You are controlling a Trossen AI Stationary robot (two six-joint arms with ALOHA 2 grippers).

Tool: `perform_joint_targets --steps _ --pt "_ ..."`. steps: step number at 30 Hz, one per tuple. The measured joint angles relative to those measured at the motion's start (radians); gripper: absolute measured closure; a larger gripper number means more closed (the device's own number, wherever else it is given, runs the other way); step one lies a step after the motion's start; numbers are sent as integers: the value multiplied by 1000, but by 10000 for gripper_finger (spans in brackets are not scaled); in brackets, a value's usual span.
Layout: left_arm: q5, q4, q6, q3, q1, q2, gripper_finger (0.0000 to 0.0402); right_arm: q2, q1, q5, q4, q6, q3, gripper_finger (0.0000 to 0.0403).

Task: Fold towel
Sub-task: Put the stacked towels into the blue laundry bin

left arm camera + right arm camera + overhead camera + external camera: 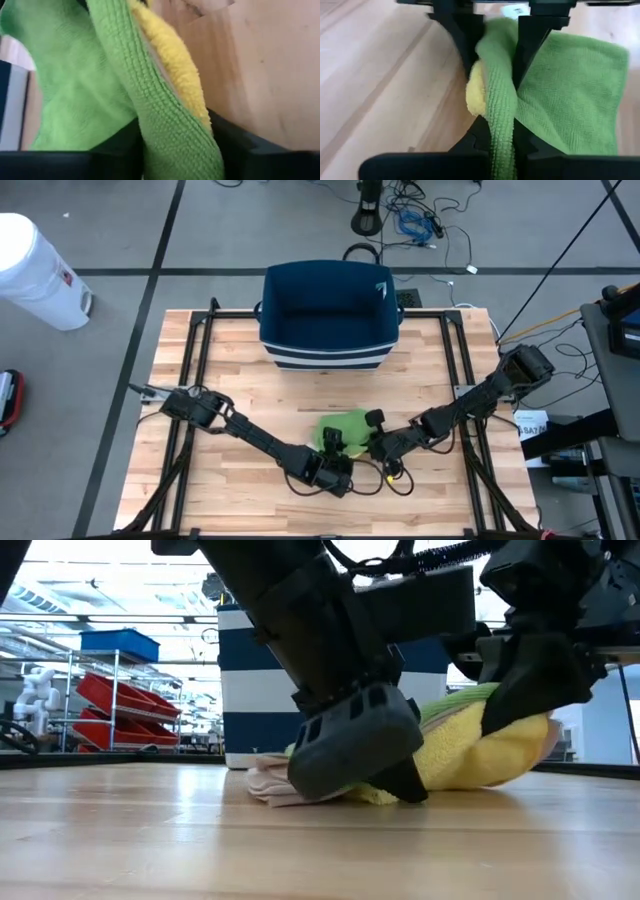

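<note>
The towel (pixel 347 425) is green with a yellow layer inside its fold. It lies bunched on the table's near middle, in front of the basket. The low view shows it as a yellow and green heap (pixel 480 745) resting on the wood, with a pale pinkish layer (pixel 268 785) at its base. My left gripper (pixel 335 450) reaches it from the near left and my right gripper (pixel 376 442) from the right. The right is shut and the left is still closing on the same raised fold, close together. In the right wrist view the left gripper (pixel 496 37) stands just beyond my right gripper (pixel 502 147). My left gripper is closing on a raised fold of the towel (pixel 172 125) between its two fingers, green outside and yellow inside, so several layers. The fold runs out between the fingers, and the heap below rests on the table. My right gripper pinches the same green fold (pixel 501 120) between its fingers, coming low from the table's right. The yellow layer bulges out beside the fold (pixel 476 95), and the rest of the green cloth spreads flat past the fingers.
A dark blue basket with white stripes (pixel 325 315) stands at the table's far middle, behind the towel. Bare wood (pixel 240 370) lies to the left and right of the towel. A black cable with a yellow tag loops near the right gripper.
</note>
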State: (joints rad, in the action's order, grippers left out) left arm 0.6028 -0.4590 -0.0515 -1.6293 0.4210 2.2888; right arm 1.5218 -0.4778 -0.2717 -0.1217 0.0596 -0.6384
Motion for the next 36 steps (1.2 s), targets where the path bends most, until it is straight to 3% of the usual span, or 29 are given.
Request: perform_joint_targets --steps 7,10,18,21,26,36 --pt "51 2 45 1 0 2 369 -5 0 10 54 -69 -2 386" --pt "62 1 69 2 6 2 371 -6 0 33 57 -73 -4 352" --pt "60 -17 71 5 7 4 371 -3 -3 43 97 -99 -4 207" --pt "60 -14 71 5 7 4 371 10 -3 43 92 -129 -4 175" --pt "60 -10 71 5 6 4 371 31 -17 43 70 -153 -4 166" --pt "47 -8 65 4 6 -6 371 173 -50 6 -52 -171 -7 189"
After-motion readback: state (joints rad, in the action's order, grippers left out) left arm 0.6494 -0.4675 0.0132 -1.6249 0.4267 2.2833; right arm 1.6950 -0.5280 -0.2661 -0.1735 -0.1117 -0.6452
